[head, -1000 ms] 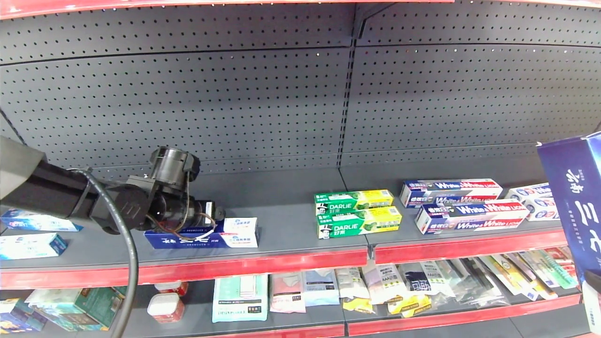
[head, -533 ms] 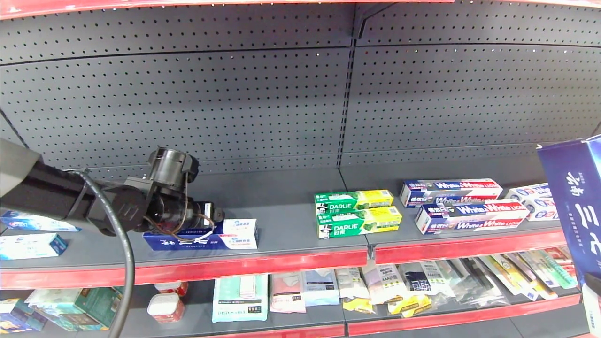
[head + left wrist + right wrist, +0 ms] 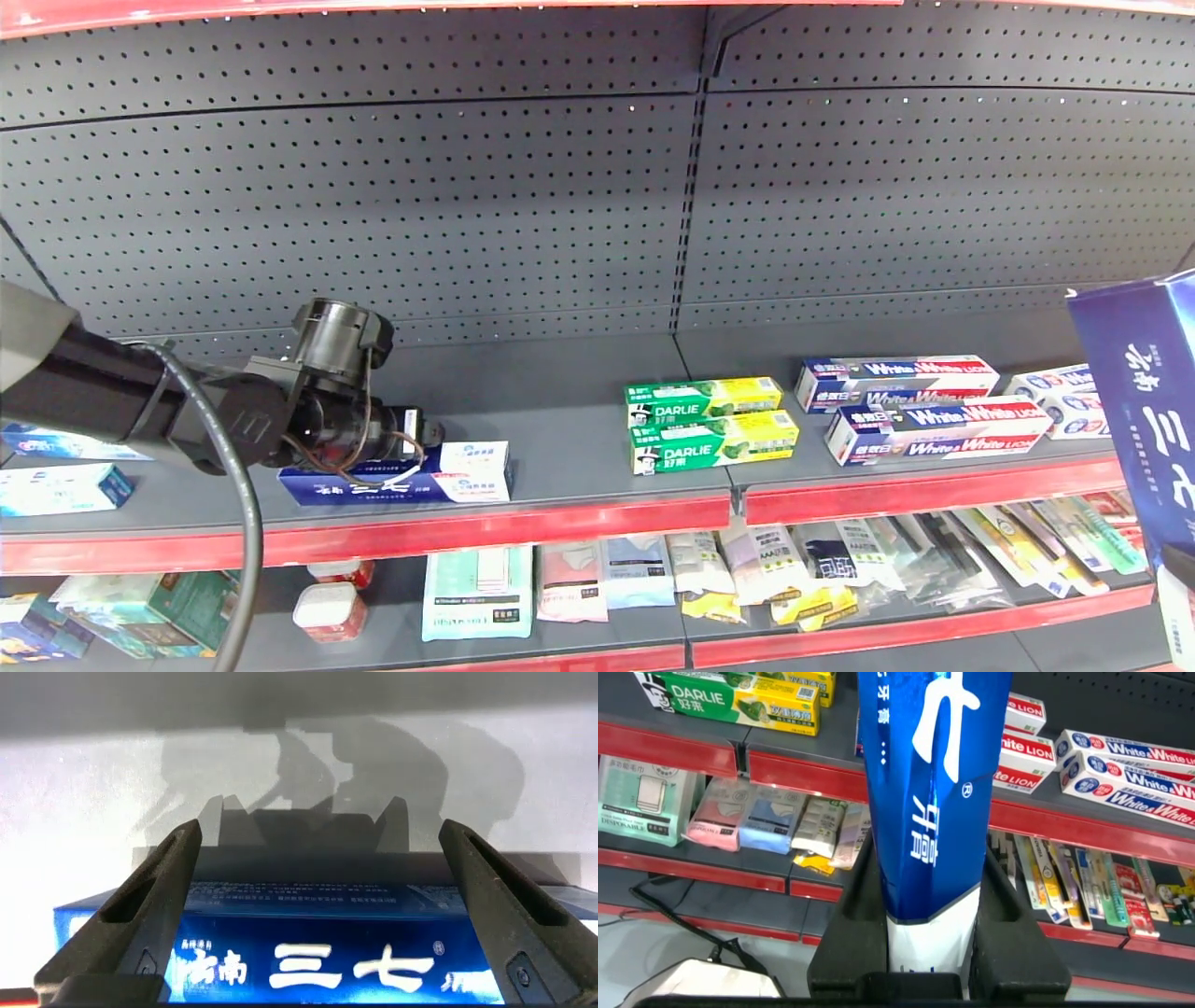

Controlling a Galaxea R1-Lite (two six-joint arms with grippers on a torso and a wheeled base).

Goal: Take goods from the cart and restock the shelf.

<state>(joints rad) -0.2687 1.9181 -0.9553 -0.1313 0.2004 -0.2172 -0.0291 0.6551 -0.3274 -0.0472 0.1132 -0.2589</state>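
My left gripper (image 3: 320, 833) sits low over the grey shelf (image 3: 579, 448) with its fingers spread wide. The long blue toothpaste box (image 3: 373, 487) lies flat on the shelf across the gap between them, its length running along the red front lip (image 3: 467, 534). From the wrist view I cannot tell whether either finger actually touches the carton. That box sits well to the left of the pair of green toothpaste boxes (image 3: 714, 425), which lie one behind the other. Farther right are the white, red and blue boxes (image 3: 924, 411). Pale blue cartons (image 3: 61, 487) rest at the far left end of the same shelf. My right gripper (image 3: 929, 859) is pressed onto the lower end of a second blue box (image 3: 924, 765). It holds that box upright in front of the shelving, out at the right side. The tier beneath carries flat packets (image 3: 653, 569) laid in a row.
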